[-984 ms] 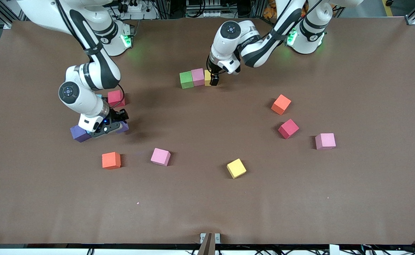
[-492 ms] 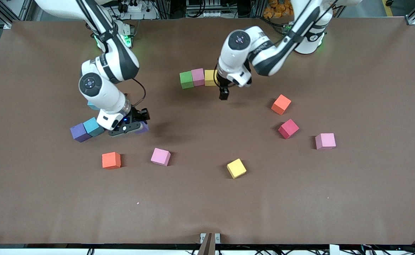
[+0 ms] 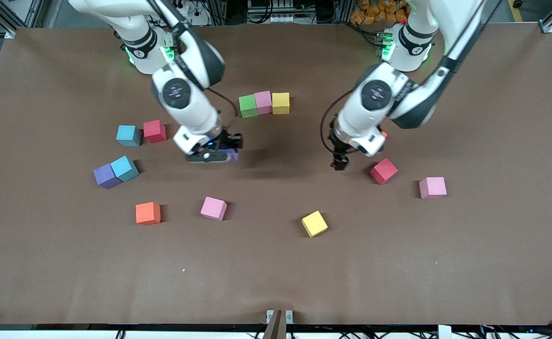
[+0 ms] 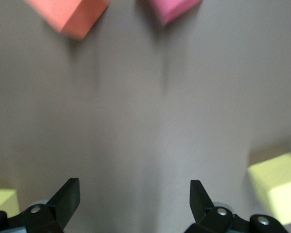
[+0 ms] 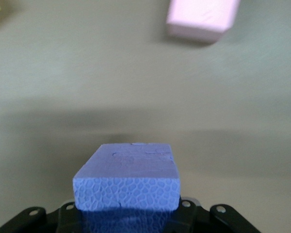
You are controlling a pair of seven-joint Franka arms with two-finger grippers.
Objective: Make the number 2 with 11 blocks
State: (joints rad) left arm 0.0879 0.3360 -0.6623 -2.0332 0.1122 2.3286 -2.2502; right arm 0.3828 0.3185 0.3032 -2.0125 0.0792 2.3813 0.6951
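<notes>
The number 2 shows as one row of green [image 3: 247, 106], pink [image 3: 263, 102] and yellow [image 3: 280, 103] blocks. My right gripper [image 3: 219, 154] hangs over the table close to that row, shut on a purple block [image 3: 231, 156] [image 5: 128, 177]. The right wrist view also shows a pink block [image 5: 201, 17]. My left gripper [image 3: 339, 163] [image 4: 135, 194] is open and empty, high over bare table beside a red block [image 3: 383, 171]. An orange block [image 4: 68, 14] and the red one [image 4: 172, 8] lie ahead of its fingers [image 4: 68, 194]. The left arm hides most of that orange block in the front view.
Loose blocks lie around: red [image 3: 155, 131], purple [image 3: 105, 176], orange [image 3: 148, 213], pink [image 3: 213, 208], yellow [image 3: 314, 223], pink [image 3: 433, 187]. Two light blue cubes [image 3: 128, 135] [image 3: 125, 168] sit toward the right arm's end. The brown table [image 3: 276, 273] is bare nearest the front camera.
My right gripper lifted the purple block from beside the purple and light blue pair and carried it toward the row. My left gripper left the row's yellow block and swung toward the red block.
</notes>
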